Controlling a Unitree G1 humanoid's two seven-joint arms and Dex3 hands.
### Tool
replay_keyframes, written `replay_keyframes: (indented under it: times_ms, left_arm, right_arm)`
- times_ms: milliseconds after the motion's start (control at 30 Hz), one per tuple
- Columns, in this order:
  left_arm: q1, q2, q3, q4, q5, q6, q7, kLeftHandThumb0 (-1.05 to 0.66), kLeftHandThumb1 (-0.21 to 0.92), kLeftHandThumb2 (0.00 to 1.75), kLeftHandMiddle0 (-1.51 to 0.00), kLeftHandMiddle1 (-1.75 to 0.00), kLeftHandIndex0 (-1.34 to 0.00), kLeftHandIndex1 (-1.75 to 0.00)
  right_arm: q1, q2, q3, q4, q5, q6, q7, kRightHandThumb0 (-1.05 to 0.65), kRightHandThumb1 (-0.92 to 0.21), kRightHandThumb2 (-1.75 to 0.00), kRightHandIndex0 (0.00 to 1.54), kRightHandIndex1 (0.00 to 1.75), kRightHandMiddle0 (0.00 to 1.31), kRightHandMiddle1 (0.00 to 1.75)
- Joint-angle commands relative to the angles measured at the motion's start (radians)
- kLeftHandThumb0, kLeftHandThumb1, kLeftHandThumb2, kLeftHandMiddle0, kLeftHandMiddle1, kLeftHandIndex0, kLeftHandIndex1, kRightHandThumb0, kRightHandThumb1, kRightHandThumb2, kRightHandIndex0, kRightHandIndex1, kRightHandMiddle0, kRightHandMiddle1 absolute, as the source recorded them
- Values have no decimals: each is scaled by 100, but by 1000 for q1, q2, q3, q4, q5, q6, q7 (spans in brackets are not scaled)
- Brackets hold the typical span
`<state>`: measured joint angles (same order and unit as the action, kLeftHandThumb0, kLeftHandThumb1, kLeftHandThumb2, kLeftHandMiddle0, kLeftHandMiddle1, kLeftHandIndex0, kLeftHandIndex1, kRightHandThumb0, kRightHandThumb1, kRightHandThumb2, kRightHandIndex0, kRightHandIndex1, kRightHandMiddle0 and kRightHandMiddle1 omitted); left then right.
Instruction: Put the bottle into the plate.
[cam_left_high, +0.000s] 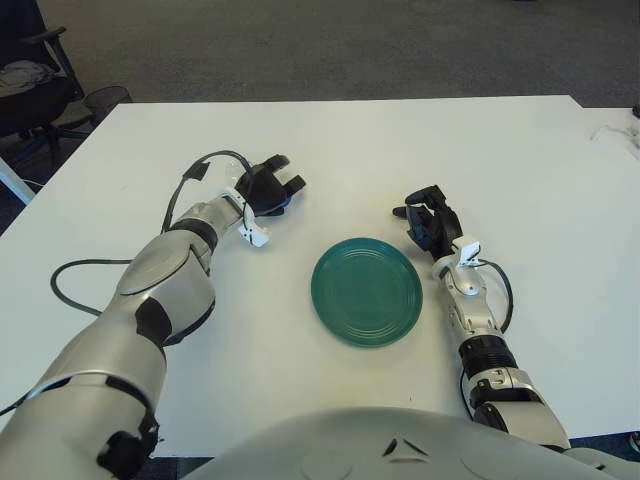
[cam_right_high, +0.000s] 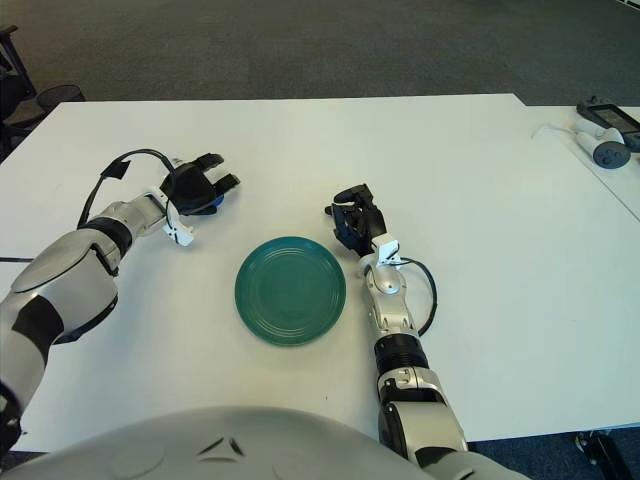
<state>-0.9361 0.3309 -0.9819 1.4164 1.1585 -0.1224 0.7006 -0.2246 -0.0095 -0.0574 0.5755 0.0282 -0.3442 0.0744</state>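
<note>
The left hand is curling over the clear bottle beneath its fingers, needing firmer closure before lifting toward the plate.

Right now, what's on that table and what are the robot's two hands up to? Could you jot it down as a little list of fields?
surface: white table
plate: green plate, nothing in it, between the two hands
bottle: only a blue bit of an object shows under the left hand; probably the bottle
left hand: left hand over the object, up-left of the plate; grasp unclear
right hand: right hand beside the plate's right edge, fingers curled, holding nothing
task status: bottle not yet in plate
</note>
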Motion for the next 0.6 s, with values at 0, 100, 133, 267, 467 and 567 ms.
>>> replay_keyframes:
  times_ms: [0, 100, 133, 267, 467, 567]
  left_arm:
    - [22, -7, 29, 6, -27, -17, -18, -26, 71, 81, -39, -150, -23, -169]
    - [28, -13, 63, 4, -59, -30, -37, -9, 52, 107, -48, -166, -30, -171]
    - [32, -17, 77, 4, -72, -33, -50, -7, 49, 110, -50, -167, -31, -171]
    - [37, -24, 100, 4, -92, -37, -75, -2, 35, 124, -58, -173, -47, -160]
    - [42, -36, 122, 2, -112, -41, -91, -1, 25, 133, -65, -174, -59, -151]
    - [45, -43, 130, 2, -117, -39, -95, -1, 22, 134, -67, -175, -63, -147]
  right_arm:
    - [41, 3, -9, 73, 10, 41, -4, -35, -92, -51, 40, 107, 20, 175]
    - [42, 2, -10, 78, 4, 30, -10, -35, -92, -52, 40, 105, 20, 175]
    - [41, 1, -11, 82, 3, 25, -11, -35, -92, -52, 40, 105, 20, 175]
    - [39, -1, -13, 91, 2, 15, -13, -35, -92, -52, 41, 105, 20, 175]
    - [37, -4, -16, 94, 2, 15, -14, -35, -92, -51, 41, 105, 20, 175]
    - [34, -6, -18, 98, 4, 13, -14, -35, -92, -51, 41, 105, 20, 175]
